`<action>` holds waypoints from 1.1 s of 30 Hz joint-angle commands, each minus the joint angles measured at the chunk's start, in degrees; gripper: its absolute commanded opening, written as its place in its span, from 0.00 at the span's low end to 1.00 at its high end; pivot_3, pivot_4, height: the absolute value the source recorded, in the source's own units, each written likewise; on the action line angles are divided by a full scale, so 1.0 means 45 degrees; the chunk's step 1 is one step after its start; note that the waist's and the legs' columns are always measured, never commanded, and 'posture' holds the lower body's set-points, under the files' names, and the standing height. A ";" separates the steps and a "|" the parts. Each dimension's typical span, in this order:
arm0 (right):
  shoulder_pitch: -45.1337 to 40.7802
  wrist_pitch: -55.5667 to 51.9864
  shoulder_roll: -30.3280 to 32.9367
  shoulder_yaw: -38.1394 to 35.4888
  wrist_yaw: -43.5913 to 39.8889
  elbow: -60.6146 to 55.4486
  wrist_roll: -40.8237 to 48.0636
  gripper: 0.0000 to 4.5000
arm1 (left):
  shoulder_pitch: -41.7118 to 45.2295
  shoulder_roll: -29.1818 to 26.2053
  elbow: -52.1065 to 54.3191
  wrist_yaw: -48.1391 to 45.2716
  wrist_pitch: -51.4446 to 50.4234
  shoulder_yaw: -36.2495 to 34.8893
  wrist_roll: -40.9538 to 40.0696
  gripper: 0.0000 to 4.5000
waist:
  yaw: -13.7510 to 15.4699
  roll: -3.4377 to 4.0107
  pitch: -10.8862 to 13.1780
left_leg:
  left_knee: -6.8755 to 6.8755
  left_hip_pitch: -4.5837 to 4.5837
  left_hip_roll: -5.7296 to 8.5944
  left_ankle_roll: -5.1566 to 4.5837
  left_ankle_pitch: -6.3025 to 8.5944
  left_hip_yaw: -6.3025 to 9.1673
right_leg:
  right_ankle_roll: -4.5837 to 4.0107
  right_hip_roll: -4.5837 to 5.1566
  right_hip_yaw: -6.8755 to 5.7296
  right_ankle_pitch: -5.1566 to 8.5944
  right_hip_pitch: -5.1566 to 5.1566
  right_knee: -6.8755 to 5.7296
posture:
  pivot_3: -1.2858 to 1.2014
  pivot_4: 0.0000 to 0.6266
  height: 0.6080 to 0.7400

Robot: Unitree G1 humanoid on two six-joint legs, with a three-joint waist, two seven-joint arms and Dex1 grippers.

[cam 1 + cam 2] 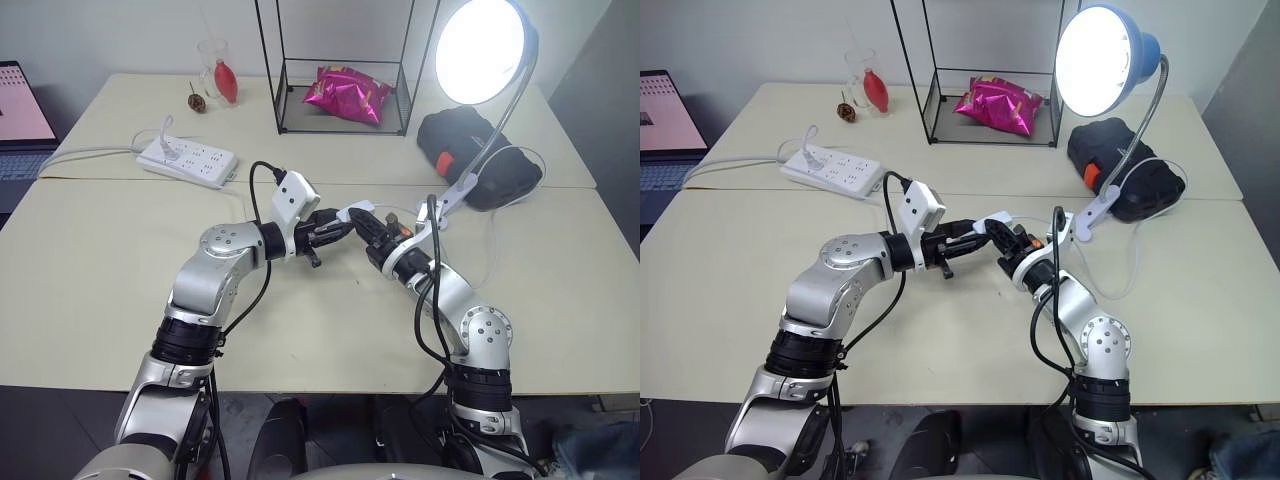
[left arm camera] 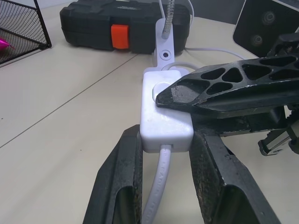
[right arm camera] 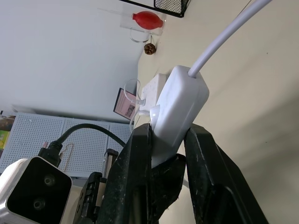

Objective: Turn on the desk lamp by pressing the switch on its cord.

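We've both arms bent inward over the surface (image 1: 120,300), L pincer (image 2: 163,154) & R pincer (image 3: 168,140) clamped on the switch (image 2: 161,112), lamp (image 1: 1102,60) lit.

both head eyes look down over the table (image 1: 90,300); wrist cameras sit close on the switch (image 2: 164,109).

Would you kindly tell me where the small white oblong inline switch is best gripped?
Across its two long flat sides, near one end, approaching along the thin white cord. The small white oblong switch is slim enough there, and this leaves its raised top button free for pressing.
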State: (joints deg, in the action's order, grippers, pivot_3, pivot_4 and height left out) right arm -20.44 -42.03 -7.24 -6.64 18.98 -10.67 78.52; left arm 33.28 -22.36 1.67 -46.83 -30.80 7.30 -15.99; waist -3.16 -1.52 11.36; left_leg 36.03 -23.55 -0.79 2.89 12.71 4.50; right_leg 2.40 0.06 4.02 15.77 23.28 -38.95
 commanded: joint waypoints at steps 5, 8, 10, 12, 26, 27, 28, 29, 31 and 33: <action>0.0211 -0.0347 0.0131 0.0164 -0.0358 -0.0425 0.0232 0.45 | 0.0130 -0.0009 0.0412 0.0086 0.0439 0.0023 0.0073 0.24 | 0.0001 -0.0001 0.0000 | 0.0000 0.0000 0.0000 0.0000 0.0000 0.0000 | -0.0002 0.0000 0.0001 -0.0001 0.0000 0.0000 | 0.52 0.24 1.00; 0.0417 -0.0778 0.0608 0.0150 -0.0477 -0.0781 0.0421 0.61 | 0.0150 0.0071 0.0258 0.0146 0.0570 0.0049 0.0155 0.24 | 0.0001 0.0000 0.0000 | 0.0000 0.0000 0.0000 0.0000 0.0000 -0.0001 | -0.0003 0.0000 0.0001 -0.0002 0.0000 0.0001 | 0.52 0.24 1.00; 0.0632 -0.1340 0.1373 0.0246 -0.0741 -0.1220 0.0393 0.69 | 0.0128 0.0121 0.0076 0.0189 0.0826 0.0122 0.0311 0.24 | 0.0000 0.0000 0.0000 | 0.0001 -0.0001 0.0002 0.0000 0.0000 -0.0002 | -0.0004 0.0001 0.0002 -0.0002 0.0000 0.0001 | 0.52 0.24 1.00; 0.0860 -0.1908 0.2340 0.0389 -0.1126 -0.1766 0.0241 0.78 | 0.0093 0.0186 -0.0179 0.0225 0.1126 0.0230 0.0489 0.24 | 0.0024 0.0000 0.0000 | 0.0002 -0.0002 0.0005 0.0000 0.0000 -0.0002 | -0.0003 0.0003 0.0001 -0.0002 0.0000 0.0000 | 0.52 0.24 1.00; 0.0143 -0.0895 1.3037 0.2231 -1.0283 -0.5581 -0.6765 1.00 | -0.0613 0.0122 -0.3329 -0.0632 0.3914 0.1242 0.1854 0.24 | 0.0059 0.0010 -0.0001 | 0.0016 -0.0005 0.0008 -0.0001 0.0000 0.0000 | 0.0034 -0.0008 -0.0003 0.0017 -0.0002 0.0009 | 0.52 0.24 1.00; 0.0107 -0.0511 1.3551 0.2330 -1.1023 -0.5536 -0.7235 1.00 | -0.0657 0.0073 -0.3495 -0.0758 0.4095 0.1297 0.1934 0.24 | 0.0062 0.0010 -0.0001 | 0.0019 -0.0005 0.0008 -0.0001 0.0000 -0.0005 | 0.0036 -0.0007 0.0000 0.0016 -0.0004 0.0014 | 0.52 0.24 1.00; 0.0111 -0.0206 1.3869 0.2386 -1.1552 -0.5470 -0.7591 1.00 | -0.0680 0.0046 -0.3620 -0.0850 0.4230 0.1323 0.1984 0.24 | 0.0071 0.0006 -0.0003 | 0.0019 -0.0005 0.0012 -0.0001 0.0000 -0.0008 | 0.0037 -0.0002 0.0001 0.0015 -0.0004 0.0016 | 0.52 0.24 1.00; 0.0126 0.0190 1.4158 0.2393 -1.2096 -0.5370 -0.7974 1.00 | -0.0703 0.0017 -0.3812 -0.0937 0.4383 0.1367 0.2070 0.24 | 0.0083 0.0006 -0.0002 | 0.0022 -0.0004 0.0009 -0.0001 0.0000 -0.0006 | 0.0037 -0.0002 -0.0001 0.0015 -0.0008 0.0019 | 0.52 0.24 1.00; 0.0159 0.0770 1.4428 0.2230 -1.2894 -0.5111 -0.8463 1.00 | -0.0757 -0.0089 -0.4179 -0.1089 0.4719 0.1518 0.2307 0.24 | 0.0086 0.0004 -0.0001 | 0.0020 -0.0006 0.0008 0.0000 0.0000 -0.0006 | 0.0037 -0.0002 -0.0002 0.0015 -0.0008 0.0024 | 0.52 0.24 1.00; 0.0186 0.1031 1.4422 0.2087 -1.3371 -0.4923 -0.8777 1.00 | -0.0792 -0.0158 -0.4381 -0.1245 0.4938 0.1606 0.2483 0.24 | 0.0087 0.0004 -0.0002 | 0.0020 -0.0008 0.0009 0.0000 0.0000 -0.0007 | 0.0037 0.0000 -0.0001 0.0015 -0.0008 0.0025 | 0.52 0.24 1.00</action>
State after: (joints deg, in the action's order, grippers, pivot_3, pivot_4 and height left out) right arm -19.27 -39.75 57.25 4.02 -38.44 -32.90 40.73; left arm 29.97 -22.33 -17.40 -51.26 -9.96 13.63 -6.13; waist -2.77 -1.50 11.35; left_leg 36.12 -23.58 -0.75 2.88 12.71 4.47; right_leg 2.57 0.06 4.03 15.84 23.24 -38.85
